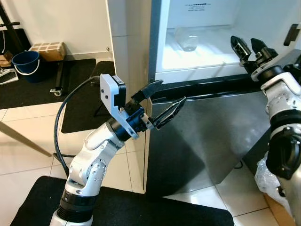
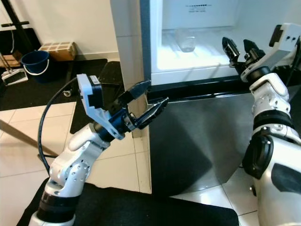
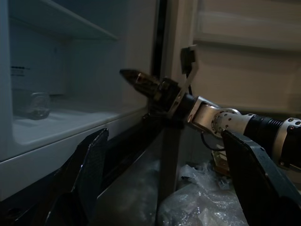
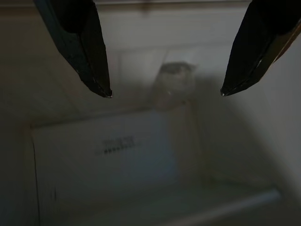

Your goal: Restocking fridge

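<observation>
The fridge [image 1: 207, 132] stands open in front of me, its lit white shelf [image 1: 207, 61] holding one clear glass jar [image 1: 187, 40] near the back. My right gripper [image 1: 248, 47] is raised at the shelf's right front edge, open and empty, pointing inward at the jar [image 4: 175, 82]. My left gripper [image 1: 165, 101] hovers open and empty just below the shelf's left front corner, by the dark band above the steel lower door. From the left wrist the jar [image 3: 32, 103] sits on the shelf, with the right arm [image 3: 211, 117] beyond.
A blue bucket [image 1: 26, 63] and a cardboard box [image 1: 48, 50] stand at the far left wall beside black mats [image 1: 80, 108]. Crinkled plastic wrap [image 1: 267, 181] lies on the floor at the lower right. A black cable [image 1: 61, 122] loops from my left arm.
</observation>
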You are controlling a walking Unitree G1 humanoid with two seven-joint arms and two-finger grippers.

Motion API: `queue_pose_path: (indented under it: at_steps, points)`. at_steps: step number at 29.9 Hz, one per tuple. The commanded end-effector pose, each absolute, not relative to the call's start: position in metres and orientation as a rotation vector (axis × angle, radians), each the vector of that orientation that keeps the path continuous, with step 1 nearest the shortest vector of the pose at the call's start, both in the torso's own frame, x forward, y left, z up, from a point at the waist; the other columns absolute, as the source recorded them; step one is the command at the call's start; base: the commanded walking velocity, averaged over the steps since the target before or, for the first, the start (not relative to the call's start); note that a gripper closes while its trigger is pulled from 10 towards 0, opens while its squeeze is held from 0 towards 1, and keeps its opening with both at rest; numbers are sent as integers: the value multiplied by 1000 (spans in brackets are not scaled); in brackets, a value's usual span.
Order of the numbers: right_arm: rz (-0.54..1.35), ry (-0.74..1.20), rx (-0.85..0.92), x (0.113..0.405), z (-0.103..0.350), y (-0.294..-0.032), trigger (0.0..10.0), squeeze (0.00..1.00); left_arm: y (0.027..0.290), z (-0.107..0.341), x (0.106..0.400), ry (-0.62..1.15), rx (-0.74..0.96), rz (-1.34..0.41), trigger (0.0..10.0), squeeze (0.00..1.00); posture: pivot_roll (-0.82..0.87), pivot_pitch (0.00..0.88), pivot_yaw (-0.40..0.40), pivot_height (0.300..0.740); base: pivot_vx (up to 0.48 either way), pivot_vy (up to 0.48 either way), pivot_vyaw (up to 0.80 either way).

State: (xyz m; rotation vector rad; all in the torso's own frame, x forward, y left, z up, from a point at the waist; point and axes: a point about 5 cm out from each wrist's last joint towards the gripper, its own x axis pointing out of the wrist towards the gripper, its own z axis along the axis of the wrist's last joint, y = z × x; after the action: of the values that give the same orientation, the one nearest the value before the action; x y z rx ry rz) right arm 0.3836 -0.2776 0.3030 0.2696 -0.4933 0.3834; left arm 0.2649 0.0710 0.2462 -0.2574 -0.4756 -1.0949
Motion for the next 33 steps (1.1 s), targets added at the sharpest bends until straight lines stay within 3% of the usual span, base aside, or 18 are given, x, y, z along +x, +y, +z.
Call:
queue_pose_path:
  at_steps: [1,8,11,23,33]
  points:
    - [488,-528,252,379,298,-271,10000,0,72,239,265,-453,-249,-1092,10000,0,49,0,7,740,0,0,0]
    - [791,-536,219,357,272,-258,10000,0,73,226,262,-407,-239,-1133,10000,0,29,0,10,740,0,0,0]
    - [833,-526,214,353,267,-255,10000,0,73,224,263,-399,-235,-1136,10000,0,29,0,10,740,0,0,0]
    - [758,-398,236,360,231,-229,10000,0,68,221,269,-381,-234,-1091,10000,0,21,0,10,740,0,0,0]
    - [709,-382,200,362,234,-218,10000,0,64,221,270,-390,-247,-1095,10000,0,21,0,6,740,0,-422,67]
